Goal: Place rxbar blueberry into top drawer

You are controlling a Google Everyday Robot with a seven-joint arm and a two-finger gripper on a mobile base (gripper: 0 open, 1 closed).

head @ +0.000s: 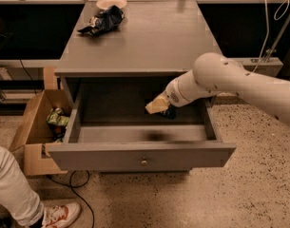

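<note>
The gripper (pixel 159 106) hangs over the open top drawer (pixel 142 156), a little right of its middle. Freer room lies toward the drawer's left wall. It grasps something dark.

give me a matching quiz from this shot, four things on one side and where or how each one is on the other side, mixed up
Things:
1. gripper
2. chip bag
3. cardboard box
4. top drawer

Places or states:
a. on the floor, beside the cabinet at the picture's left
b. pulled out, open
c. on top of the cabinet, far left corner
d. low over the open drawer's inside, toward its right side

Pairs: 1-d, 2-c, 3-a, 4-b
</note>
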